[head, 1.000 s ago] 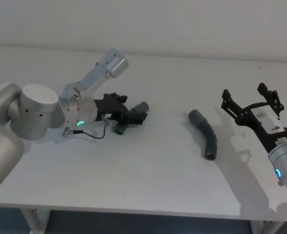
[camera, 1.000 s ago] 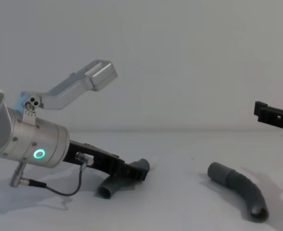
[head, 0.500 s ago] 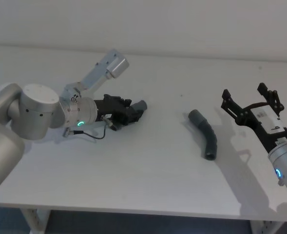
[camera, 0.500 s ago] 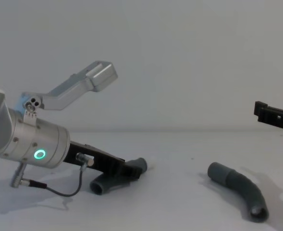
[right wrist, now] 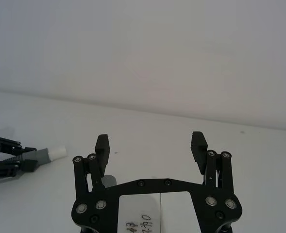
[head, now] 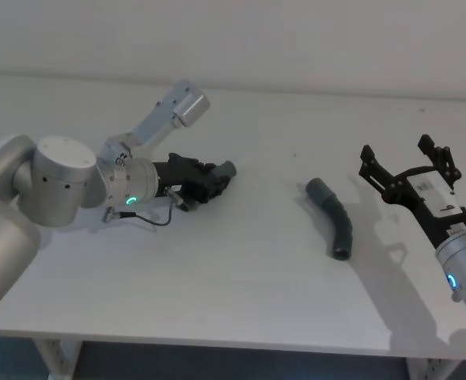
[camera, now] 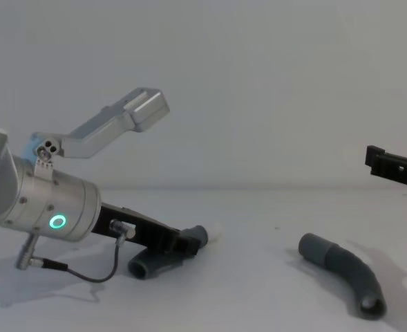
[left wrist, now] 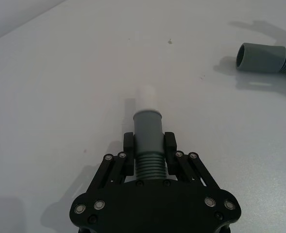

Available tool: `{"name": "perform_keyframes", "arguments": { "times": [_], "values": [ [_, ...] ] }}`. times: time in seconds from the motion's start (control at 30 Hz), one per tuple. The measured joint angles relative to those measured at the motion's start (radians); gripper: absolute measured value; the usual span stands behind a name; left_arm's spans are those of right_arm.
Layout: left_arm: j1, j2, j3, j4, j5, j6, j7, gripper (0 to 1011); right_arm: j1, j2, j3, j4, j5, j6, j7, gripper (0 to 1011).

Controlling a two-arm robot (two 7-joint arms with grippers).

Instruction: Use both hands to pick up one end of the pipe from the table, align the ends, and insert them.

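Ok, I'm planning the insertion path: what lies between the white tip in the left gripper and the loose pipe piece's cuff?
Only bare table separates tip and cuff, per the left wrist view.

Held hose piece (left wrist: pixel 148 138): you have a dark grey hose with a ribbed middle and a smooth cuff. The left gripper (left wrist: pixel 148 145) clamps it around where the cuff meets the ribbing, low over the table (head: pixel 240 277) on its left side.
White tip (left wrist: pixel 146 97): it sticks out of that narrower cuff, clear of the fingers, and aims toward the table's middle.
Loose hose piece (head: pixel 335 226): you see a curved dark grey hose lying flat right of centre, well apart from the held one.
Wide cuff (left wrist: pixel 253 57): smooth grey with an open mouth, at that piece's far end.
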Motion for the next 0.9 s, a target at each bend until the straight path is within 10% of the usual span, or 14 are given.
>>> {"name": "perform_keyframes", "arguments": {
  "times": [0.43,0.9],
  "values": [
    [0.0,0.0,0.0,0.0,0.0,0.0,0.0,351,0.005,0.001,-0.004,-0.01,0.002,0.034,0.01,1001],
    [0.0,0.0,0.0,0.0,0.0,0.0,0.0,351,0.03,0.022,-0.039,-0.065,0.029,0.243,0.059,1001]
  ]
}}
